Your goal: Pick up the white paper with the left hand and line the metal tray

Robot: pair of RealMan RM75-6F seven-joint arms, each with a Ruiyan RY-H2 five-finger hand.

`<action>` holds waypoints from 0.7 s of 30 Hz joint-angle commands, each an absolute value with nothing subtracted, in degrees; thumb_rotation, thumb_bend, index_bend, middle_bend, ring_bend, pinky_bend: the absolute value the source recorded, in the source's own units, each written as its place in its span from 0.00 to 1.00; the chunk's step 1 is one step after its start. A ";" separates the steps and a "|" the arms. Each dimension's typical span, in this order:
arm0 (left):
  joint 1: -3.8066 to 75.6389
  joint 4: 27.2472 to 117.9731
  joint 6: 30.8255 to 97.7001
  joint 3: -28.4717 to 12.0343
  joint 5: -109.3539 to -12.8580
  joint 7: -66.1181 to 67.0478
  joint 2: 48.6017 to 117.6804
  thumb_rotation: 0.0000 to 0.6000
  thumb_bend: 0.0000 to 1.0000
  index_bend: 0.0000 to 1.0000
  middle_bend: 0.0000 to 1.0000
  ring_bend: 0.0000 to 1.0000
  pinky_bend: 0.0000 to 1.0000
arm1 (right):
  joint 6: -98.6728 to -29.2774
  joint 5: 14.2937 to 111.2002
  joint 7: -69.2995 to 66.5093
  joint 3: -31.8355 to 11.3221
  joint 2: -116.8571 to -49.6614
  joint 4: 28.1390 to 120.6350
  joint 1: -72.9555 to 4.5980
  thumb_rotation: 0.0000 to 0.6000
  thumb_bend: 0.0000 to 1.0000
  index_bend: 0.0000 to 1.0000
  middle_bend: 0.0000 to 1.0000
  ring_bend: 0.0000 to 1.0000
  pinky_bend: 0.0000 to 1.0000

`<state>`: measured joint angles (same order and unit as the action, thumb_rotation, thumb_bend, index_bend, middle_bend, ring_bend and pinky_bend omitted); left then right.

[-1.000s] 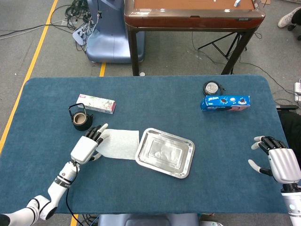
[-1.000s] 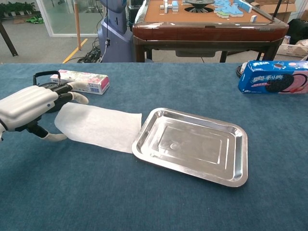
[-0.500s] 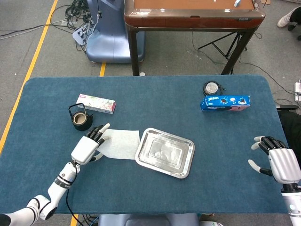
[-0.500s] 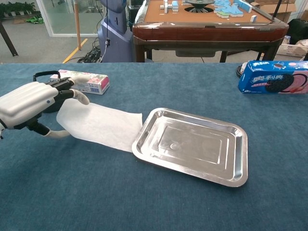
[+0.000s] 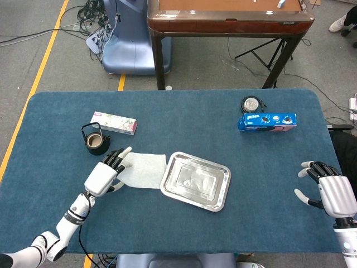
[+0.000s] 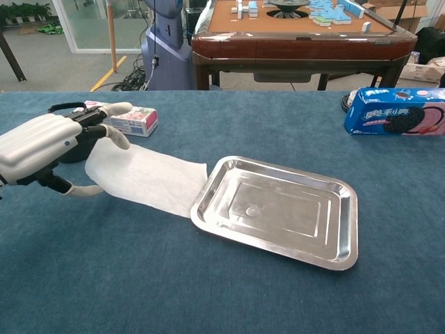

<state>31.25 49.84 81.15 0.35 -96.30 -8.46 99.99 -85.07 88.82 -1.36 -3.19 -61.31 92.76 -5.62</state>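
Note:
The white paper (image 5: 144, 169) (image 6: 149, 179) lies on the blue table just left of the metal tray (image 5: 195, 180) (image 6: 278, 205), its right edge touching the tray's rim. My left hand (image 5: 103, 174) (image 6: 38, 147) grips the paper's left edge, which curls up off the cloth between thumb and fingers. The tray holds nothing. My right hand (image 5: 329, 191) hovers over the table's right edge, fingers apart, holding nothing; the chest view does not show it.
A small black kettle (image 5: 95, 142) and a tissue pack (image 5: 114, 123) (image 6: 122, 118) sit behind my left hand. A blue cookie box (image 5: 268, 121) (image 6: 396, 111) and a round metal object (image 5: 252, 104) lie at the back right. A brown table (image 5: 228, 17) stands beyond.
My left hand has risen slightly and drawn the paper's left edge up and toward the tray. The right hand has not moved.

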 commanded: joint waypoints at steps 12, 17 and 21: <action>31.22 49.41 81.53 0.33 -96.36 -8.88 100.61 1.00 0.22 0.45 0.00 0.00 0.12 | -85.17 88.79 -1.33 -3.24 -61.28 92.80 -5.59 1.00 0.20 0.45 0.32 0.24 0.30; 31.23 49.38 81.54 0.33 -96.35 -8.83 100.68 1.00 0.22 0.46 0.00 0.00 0.12 | -85.16 88.79 -1.45 -3.23 -61.22 92.80 -5.58 1.00 0.20 0.45 0.32 0.24 0.31; 31.18 49.37 81.55 0.29 -96.24 -8.89 100.72 1.00 0.23 0.47 0.00 0.00 0.13 | -85.26 88.86 -1.46 -3.23 -61.19 92.82 -5.55 1.00 0.20 0.45 0.32 0.24 0.30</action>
